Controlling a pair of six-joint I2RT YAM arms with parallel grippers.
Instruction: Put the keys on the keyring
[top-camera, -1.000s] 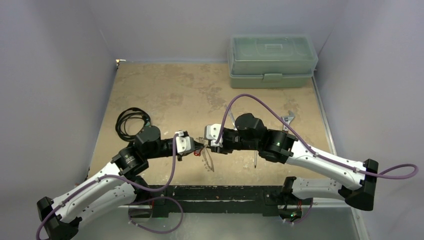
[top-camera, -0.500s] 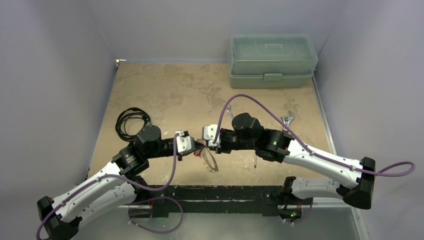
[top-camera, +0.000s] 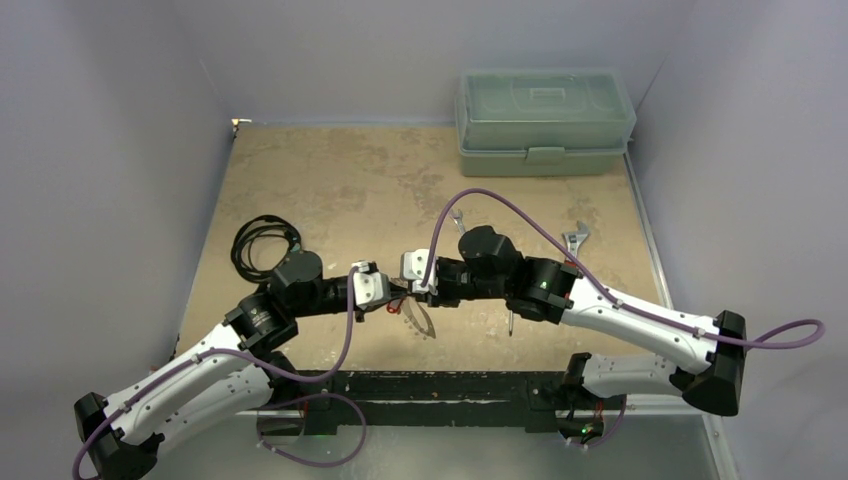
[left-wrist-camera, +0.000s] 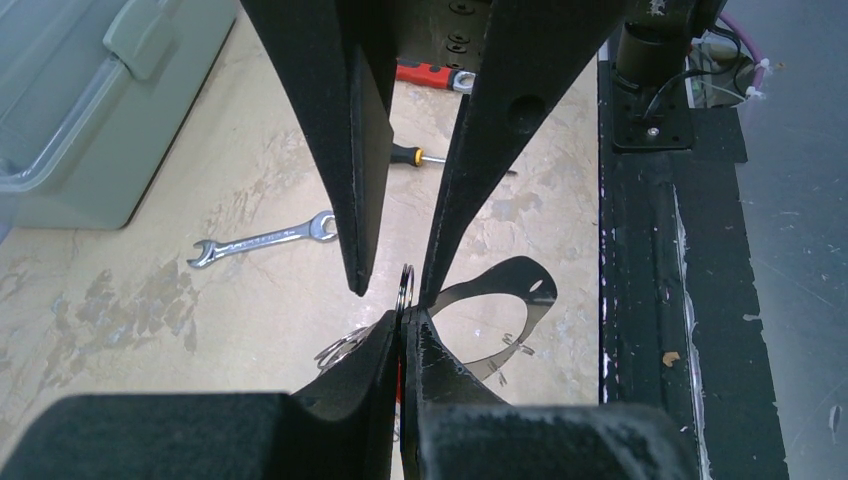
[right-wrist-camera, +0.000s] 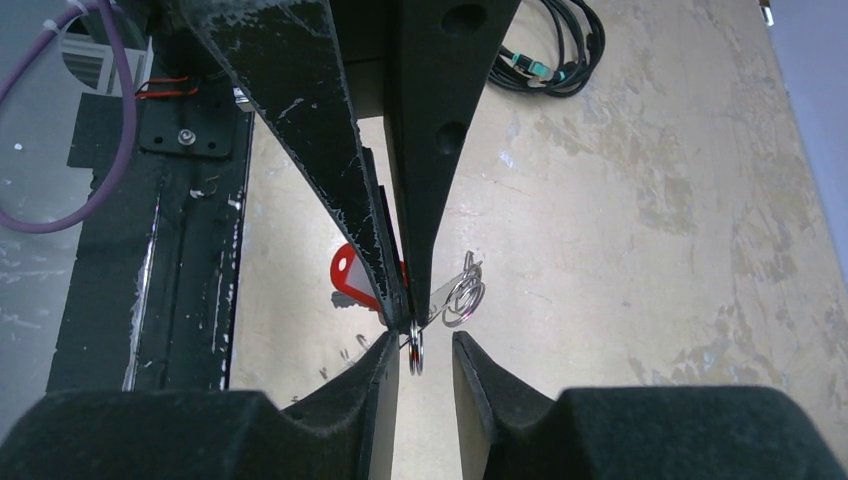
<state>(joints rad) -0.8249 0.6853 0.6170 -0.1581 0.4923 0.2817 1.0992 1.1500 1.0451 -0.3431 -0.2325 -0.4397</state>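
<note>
Left gripper (left-wrist-camera: 404, 325): clenched tight on the small split ring (left-wrist-camera: 405, 285), which it holds edge-on in the air. No change there.

Right gripper (right-wrist-camera: 424, 345): I have slid it in toward the left one and narrowed it. Its fingers now stand either side of that same ring with a gap on both sides, so they are not pinching yet.

The red tag (right-wrist-camera: 350, 275) hangs just in front of the ring. The keyring (left-wrist-camera: 495, 272) dangles just below my clamped fingertips. The wrist view gives only a dark outline, so I cannot say whether its low end touches the table. A few keys (left-wrist-camera: 338, 350) bunch beside the keyring on its left-arm side.

Reading: the approach is done, the threading is not. I judge the right fingers must next close on the ring and work it open. A slip would drop the lot.

Surface: mottled tan table (top-camera: 330, 180), worn in patches.
- On the right-arm side of the keyring lies a screwdriver (left-wrist-camera: 425, 157).
- Farther back from the keyring lies a small spanner (left-wrist-camera: 262, 238).
- The coiled black cable (right-wrist-camera: 545, 45) sits well apart from the keyring, left-arm side.
- Farthest from the keyring is a closed green toolbox (top-camera: 545, 120).

Plain grey walls (top-camera: 100, 150) box it in.
</note>
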